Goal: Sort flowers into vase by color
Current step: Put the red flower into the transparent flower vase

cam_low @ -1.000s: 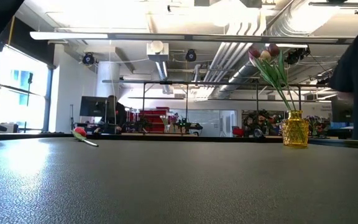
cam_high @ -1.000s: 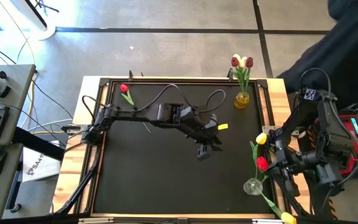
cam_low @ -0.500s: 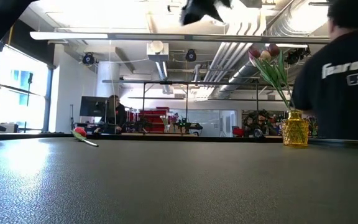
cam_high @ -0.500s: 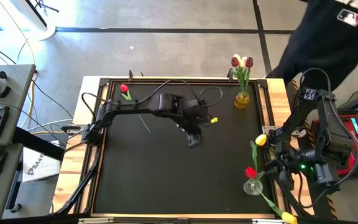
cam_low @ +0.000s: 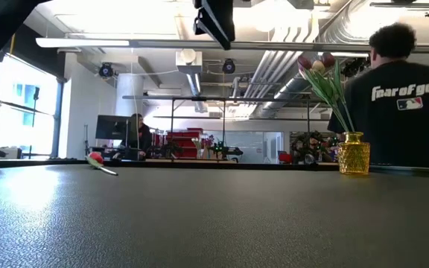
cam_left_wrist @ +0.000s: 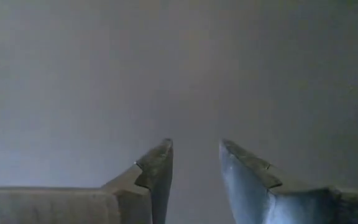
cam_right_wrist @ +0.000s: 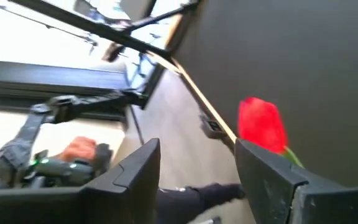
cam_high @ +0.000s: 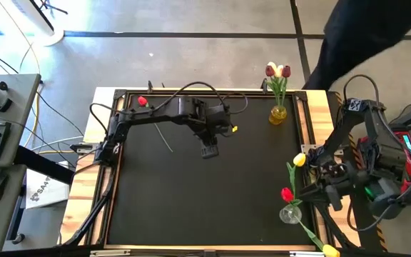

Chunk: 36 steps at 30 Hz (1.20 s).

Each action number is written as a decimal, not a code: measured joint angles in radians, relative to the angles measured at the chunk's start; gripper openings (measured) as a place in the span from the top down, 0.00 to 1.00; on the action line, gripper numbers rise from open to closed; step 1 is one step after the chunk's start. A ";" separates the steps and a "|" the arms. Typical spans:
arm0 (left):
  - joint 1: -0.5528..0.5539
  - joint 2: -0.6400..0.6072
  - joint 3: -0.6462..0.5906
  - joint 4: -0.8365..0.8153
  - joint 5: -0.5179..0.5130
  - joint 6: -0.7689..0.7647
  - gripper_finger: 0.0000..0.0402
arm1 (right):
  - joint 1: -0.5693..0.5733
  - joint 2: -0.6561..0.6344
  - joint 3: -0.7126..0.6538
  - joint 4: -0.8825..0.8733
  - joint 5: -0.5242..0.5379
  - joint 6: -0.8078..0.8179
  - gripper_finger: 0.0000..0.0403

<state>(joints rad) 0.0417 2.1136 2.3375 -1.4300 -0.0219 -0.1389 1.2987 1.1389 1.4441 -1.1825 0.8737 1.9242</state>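
A red tulip [cam_high: 286, 194] stood in a clear glass vase [cam_high: 290, 213] at the table's [cam_high: 191, 200] right edge. Just beside it, the right gripper [cam_right_wrist: 197, 163] was spread, holding nothing. The left gripper [cam_left_wrist: 194, 165], parted and empty, hung over the table's far middle.

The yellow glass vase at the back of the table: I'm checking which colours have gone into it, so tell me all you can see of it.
The yellow vase is a small amber-yellow vessel that looks like textured glass, with a narrow neck. It stands upright near the table's far right corner, seen from above at. It holds tulips on long green stems: two dark red heads and at least one cream. The stems lean a little toward the left in the low view. Nothing else touches it; both arms are away from it.
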 joint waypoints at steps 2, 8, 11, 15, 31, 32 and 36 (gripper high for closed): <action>-0.001 -0.002 0.000 -0.006 -0.013 0.023 0.72 | 0.000 0.001 0.000 0.041 0.032 -0.035 0.52; 0.006 -0.004 0.000 -0.024 0.014 0.050 0.78 | -0.003 0.018 0.000 0.074 0.154 -0.044 0.52; 0.002 -0.039 -0.002 -0.021 0.039 0.028 0.79 | -0.003 0.032 0.000 0.081 0.170 -0.038 0.52; -0.004 -0.128 0.000 -0.020 0.004 -0.009 0.80 | -0.003 0.043 0.000 0.081 0.177 -0.014 0.52; -0.043 -0.464 -0.354 -0.020 -0.361 -0.239 0.80 | -0.069 0.060 0.000 0.075 0.260 -0.045 0.52; -0.033 -0.501 -0.432 0.016 -0.357 -0.258 0.80 | -0.071 0.064 0.000 0.073 0.259 -0.049 0.52; 0.016 -0.670 -0.779 0.220 -0.273 -0.339 0.81 | -0.083 0.071 0.000 0.066 0.260 -0.051 0.52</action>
<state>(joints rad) 0.0580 1.4436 1.5587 -1.2095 -0.2949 -0.4782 1.2157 1.2099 1.4445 -1.1164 1.1332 1.8728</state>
